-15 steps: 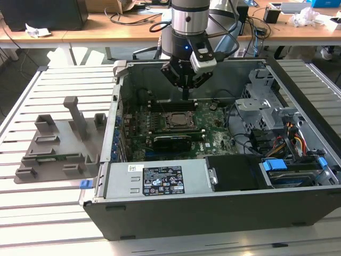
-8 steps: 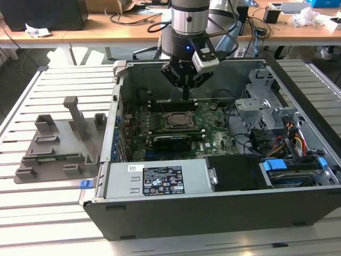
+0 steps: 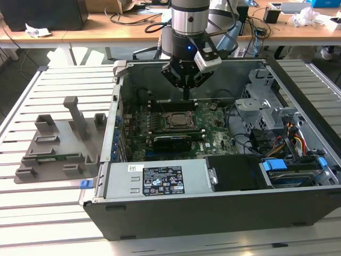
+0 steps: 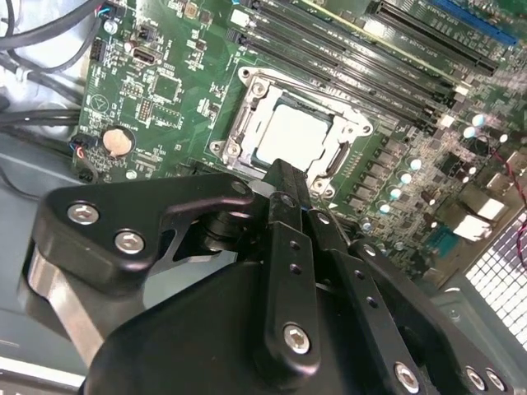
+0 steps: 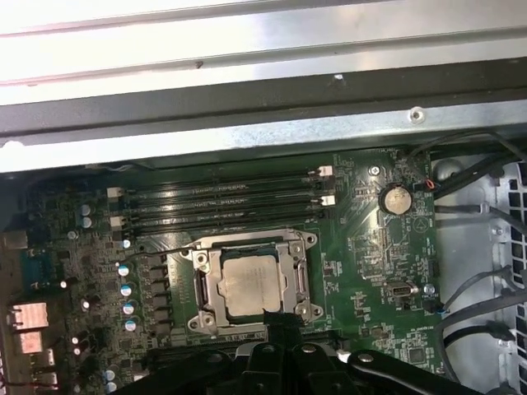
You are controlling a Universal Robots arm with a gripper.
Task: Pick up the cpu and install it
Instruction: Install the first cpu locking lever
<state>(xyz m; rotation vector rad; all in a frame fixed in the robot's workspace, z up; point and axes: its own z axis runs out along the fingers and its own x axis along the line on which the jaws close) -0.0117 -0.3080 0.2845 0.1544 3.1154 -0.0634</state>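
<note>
**benchrat:** Looked at your shot. The cpu (image 5: 249,285) wasn't in your gripper (image 3: 185,96) at all. It lay flat inside the socket frame (image 5: 202,288), silver top up and squared to the frame's sides, so I'd call it seated, or close enough. The fingers were pinched together with nothing between them.

**solderpaws:** Same read. In the second wrist view your fingertips (image 4: 284,174) hung above the socket frame, over its near edge rather than dead centre, and I couldn't see them touching the chip. My guess is you kept the arm straight up over the frame because the case walls (image 3: 298,85) box it in on every side, so top-down was the only clean way in.

**benchrat:** Makes sense. The memory slots (image 5: 222,202) ran just beside the socket frame too, so a narrow closed tip left you more room than a spread one.

**solderpaws:** One thing I couldn't tell: whether the socket frame's latch was down over the chip or only resting. The chip looked level in both wrist views, though, no corner riding up.
</note>
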